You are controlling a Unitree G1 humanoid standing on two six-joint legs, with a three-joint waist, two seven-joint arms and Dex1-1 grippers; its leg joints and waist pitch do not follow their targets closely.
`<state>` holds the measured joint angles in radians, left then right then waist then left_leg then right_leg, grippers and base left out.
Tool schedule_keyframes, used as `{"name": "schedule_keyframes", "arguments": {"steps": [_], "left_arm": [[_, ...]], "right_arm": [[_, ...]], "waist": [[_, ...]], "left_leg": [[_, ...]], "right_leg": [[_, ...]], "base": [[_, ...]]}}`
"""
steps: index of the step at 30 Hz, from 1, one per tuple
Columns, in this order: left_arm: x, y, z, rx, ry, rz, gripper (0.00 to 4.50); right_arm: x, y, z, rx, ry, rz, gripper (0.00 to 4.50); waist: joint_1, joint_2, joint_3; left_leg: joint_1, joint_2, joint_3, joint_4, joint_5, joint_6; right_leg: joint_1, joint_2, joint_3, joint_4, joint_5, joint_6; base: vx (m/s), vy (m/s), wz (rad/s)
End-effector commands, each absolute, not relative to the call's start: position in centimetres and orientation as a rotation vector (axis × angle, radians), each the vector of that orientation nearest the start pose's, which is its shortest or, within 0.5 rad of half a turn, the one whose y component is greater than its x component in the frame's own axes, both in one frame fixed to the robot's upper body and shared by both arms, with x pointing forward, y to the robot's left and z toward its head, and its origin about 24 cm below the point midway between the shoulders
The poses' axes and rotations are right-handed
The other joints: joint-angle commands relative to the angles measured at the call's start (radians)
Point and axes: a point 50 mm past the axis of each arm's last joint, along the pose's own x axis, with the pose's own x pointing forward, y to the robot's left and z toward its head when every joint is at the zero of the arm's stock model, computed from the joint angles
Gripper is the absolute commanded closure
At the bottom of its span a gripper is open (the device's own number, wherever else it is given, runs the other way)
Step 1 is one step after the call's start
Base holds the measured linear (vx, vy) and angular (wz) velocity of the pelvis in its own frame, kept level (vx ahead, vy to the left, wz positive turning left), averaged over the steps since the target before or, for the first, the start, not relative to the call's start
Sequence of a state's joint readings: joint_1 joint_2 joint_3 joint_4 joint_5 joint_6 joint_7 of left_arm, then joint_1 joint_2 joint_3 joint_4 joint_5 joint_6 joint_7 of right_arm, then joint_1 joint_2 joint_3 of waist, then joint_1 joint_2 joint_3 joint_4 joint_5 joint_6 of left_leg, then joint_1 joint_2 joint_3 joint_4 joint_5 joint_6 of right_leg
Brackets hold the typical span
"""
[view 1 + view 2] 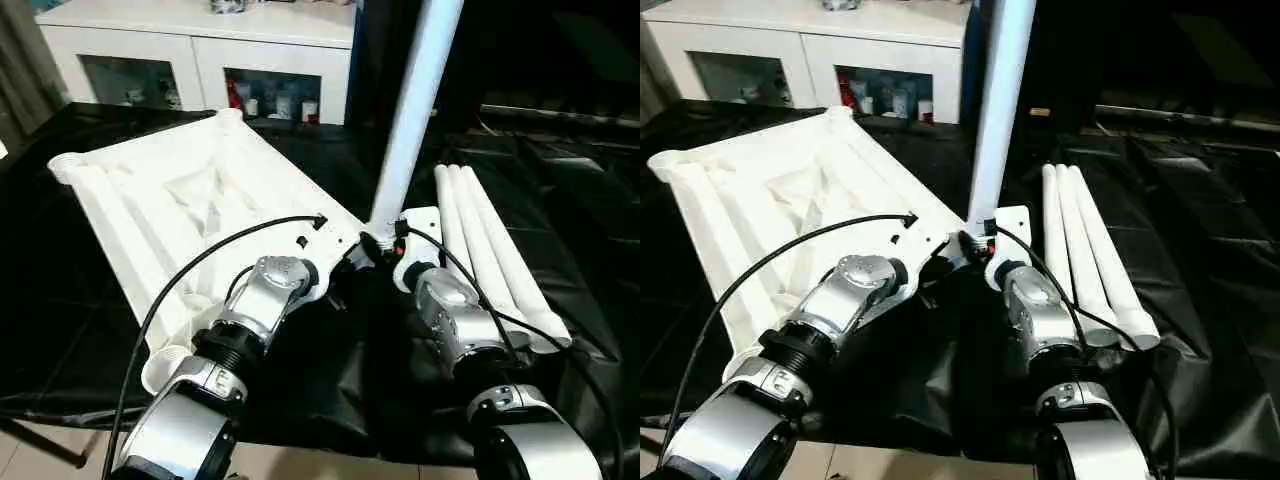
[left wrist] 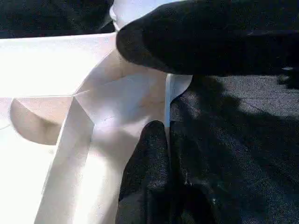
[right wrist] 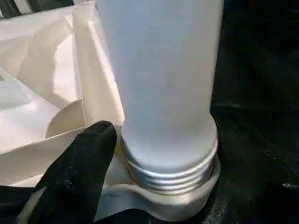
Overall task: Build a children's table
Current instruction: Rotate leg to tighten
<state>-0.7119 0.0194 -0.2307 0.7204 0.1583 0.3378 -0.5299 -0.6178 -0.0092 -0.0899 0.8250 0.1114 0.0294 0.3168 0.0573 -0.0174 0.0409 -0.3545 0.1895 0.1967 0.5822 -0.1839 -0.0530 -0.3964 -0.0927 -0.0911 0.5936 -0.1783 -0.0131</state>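
Note:
The children's table top (image 1: 180, 200) lies upside down on black cloth, ribbed underside up. One white leg (image 1: 410, 120) stands upright in the round socket (image 3: 187, 205) at its near right corner, with the threaded end (image 3: 173, 170) just above the socket rim. My left gripper (image 1: 338, 268) is shut on the thin rim of the top (image 2: 169, 100) beside that corner. My right gripper (image 1: 385, 245) is at the foot of the upright leg and open. One black finger (image 3: 79, 172) sits close beside the threads, and the other is hidden behind the leg.
Three more white legs (image 1: 490, 250) lie side by side on the cloth to the right of my right arm. A white cabinet (image 1: 200, 50) with glass doors stands behind the table top. Black cloth (image 1: 580, 200) covers the work surface.

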Motion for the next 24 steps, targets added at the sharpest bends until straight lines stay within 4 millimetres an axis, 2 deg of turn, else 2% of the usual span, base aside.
{"name": "schedule_keyframes", "arguments": {"steps": [1, 4, 6, 7, 9, 11, 12, 13, 14, 16, 17, 18, 19, 21, 23, 24], "left_arm": [[34.1, 4.4, 4.1, 0.331, 0.441, -0.8, 4.5], [34.1, 4.5, 4.2, 0.335, 0.433, -0.807, 4.5], [34.1, 4.7, 4.3, 0.346, 0.417, -0.837, 4.5], [34.1, 4.9, 4.4, 0.35, 0.42, -0.854, 4.5], [33.9, 5.3, 4.4, 0.363, 0.418, -0.889, 4.5], [33.8, 5.6, 4.4, 0.374, 0.411, -0.924, 4.5], [33.4, 6.2, 4.4, 0.389, 0.406, -0.996, 4.5], [33.2, 6.6, 4.4, 0.397, 0.41, -1.04, 4.5], [33.0, 6.9, 4.4, 0.405, 0.412, -1.075, 4.5], [32.2, 7.5, 4.6, 0.401, 0.405, -1.184, 4.5], [32.2, 7.5, 4.6, 0.401, 0.405, -1.184, 4.5], [31.7, 7.8, 4.8, 0.379, 0.411, -1.247, 4.5], [31.6, 8.1, 4.8, 0.381, 0.418, -1.269, 4.5], [31.3, 8.4, 4.9, 0.39, 0.429, -1.297, 4.5], [31.5, 8.8, 4.9, 0.409, 0.434, -1.28, 4.5], [31.7, 9.2, 4.9, 0.413, 0.436, -1.266, 4.5]], "right_arm": [[34.4, -8.4, 3.2, 0.156, 0.244, 0.526, 0.71], [34.4, -8.7, 3.6, 0.143, 0.225, 0.554, 0.49], [34.3, -9.4, 3.7, 0.075, 0.218, 0.579, 0.27], [34.1, -9.8, 3.7, 0.009, 0.22, 0.613, 0.2], [33.7, -10.5, 3.5, -0.095, 0.233, 0.675, 0.2], [33.4, -10.9, 3.4, -0.136, 0.239, 0.714, 0.2], [33.2, -11.7, 3.5, -0.168, 0.239, 0.757, 0.2], [33.1, -12.1, 3.7, -0.183, 0.235, 0.777, 0.2], [33.1, -12.3, 3.8, -0.187, 0.231, 0.789, 0.2], [33.1, -12.6, 4.3, -0.176, 0.211, 0.823, 0.2], [33.1, -12.6, 4.3, -0.176, 0.211, 0.823, 0.2], [33.0, -12.6, 4.7, -0.15, 0.2, 0.854, 0.2], [33.0, -12.5, 4.8, -0.133, 0.196, 0.869, 0.2], [32.9, -12.5, 5.0, -0.111, 0.191, 0.893, 0.2], [32.7, -12.3, 5.0, -0.105, 0.202, 0.94, 0.2], [32.4, -12.1, 4.7, -0.108, 0.223, 0.975, 0.2]], "waist": [[0.0, -0.007, -0.05], [0.0, -0.007, -0.05], [0.003, -0.007, -0.051], [0.004, -0.002, -0.053], [0.003, -0.006, -0.053], [0.003, -0.003, -0.052], [0.004, -0.003, -0.053], [0.002, -0.004, -0.053], [0.003, -0.001, -0.052], [0.003, 0.001, -0.055], [0.004, 0.003, -0.055], [0.007, 0.006, -0.057], [0.008, 0.005, -0.057], [0.01, 0.008, -0.057], [0.01, 0.008, -0.057], [0.009, 0.004, -0.056]], "left_leg": [[0.004, 0.043, -0.026, -0.076, -0.291, 0.033], [0.004, 0.043, -0.025, -0.075, -0.287, 0.033], [0.002, 0.043, -0.025, -0.075, -0.265, 0.039], [0.002, 0.043, -0.024, -0.074, -0.259, 0.039], [-0.003, 0.041, -0.023, -0.071, -0.24, 0.047], [-0.004, 0.041, -0.022, -0.07, -0.241, 0.051], [-0.004, 0.04, -0.024, -0.07, -0.237, 0.056], [-0.006, 0.04, -0.021, -0.07, -0.237, 0.062], [-0.004, 0.042, -0.022, -0.07, -0.24, 0.063], [-0.002, 0.045, -0.022, -0.07, -0.226, 0.06], [-0.001, 0.047, -0.022, -0.07, -0.222, 0.059], [0.009, 0.051, -0.019, -0.07, -0.214, 0.055], [0.008, 0.052, -0.018, -0.07, -0.214, 0.058], [0.004, 0.054, -0.017, -0.069, -0.178, 0.067], [0.003, 0.052, -0.017, -0.069, -0.174, 0.067], [0.001, 0.05, -0.016, -0.068, -0.19, 0.064]], "right_leg": [[0.037, -0.066, 0.05, -0.093, -0.372, -0.155], [0.037, -0.067, 0.051, -0.093, -0.367, -0.155], [0.039, -0.066, 0.051, -0.091, -0.337, -0.158], [0.039, -0.065, 0.052, -0.087, -0.321, -0.162], [0.042, -0.064, 0.051, -0.084, -0.288, -0.17], [0.043, -0.066, 0.052, -0.084, -0.287, -0.17], [0.047, -0.067, 0.05, -0.087, -0.302, -0.168], [0.046, -0.066, 0.052, -0.087, -0.303, -0.17], [0.043, -0.067, 0.052, -0.088, -0.311, -0.172], [0.042, -0.067, 0.053, -0.082, -0.282, -0.187], [0.042, -0.066, 0.053, -0.08, -0.264, -0.197], [0.037, -0.062, 0.054, -0.073, -0.202, -0.225], [0.037, -0.063, 0.055, -0.069, -0.181, -0.236], [0.04, -0.06, 0.055, -0.056, -0.097, -0.26], [0.043, -0.06, 0.054, -0.055, -0.091, -0.263], [0.044, -0.062, 0.055, -0.058, -0.111, -0.261]], "base": [[0.0, 0.0, 0.0], [0.0, 0.0, 0.0], [0.0, 0.0, 0.0], [0.0, 0.0, 0.0], [0.0, 0.0, 0.0], [0.0, 0.0, 0.0], [0.0, 0.0, 0.0], [0.0, 0.0, 0.0], [0.0, 0.0, 0.0], [0.0, 0.0, 0.0], [0.0, 0.0, 0.0], [0.0, 0.0, 0.0], [0.0, 0.0, 0.0], [0.0, 0.0, 0.0], [0.0, 0.0, 0.0], [0.0, 0.0, 0.0]]}}
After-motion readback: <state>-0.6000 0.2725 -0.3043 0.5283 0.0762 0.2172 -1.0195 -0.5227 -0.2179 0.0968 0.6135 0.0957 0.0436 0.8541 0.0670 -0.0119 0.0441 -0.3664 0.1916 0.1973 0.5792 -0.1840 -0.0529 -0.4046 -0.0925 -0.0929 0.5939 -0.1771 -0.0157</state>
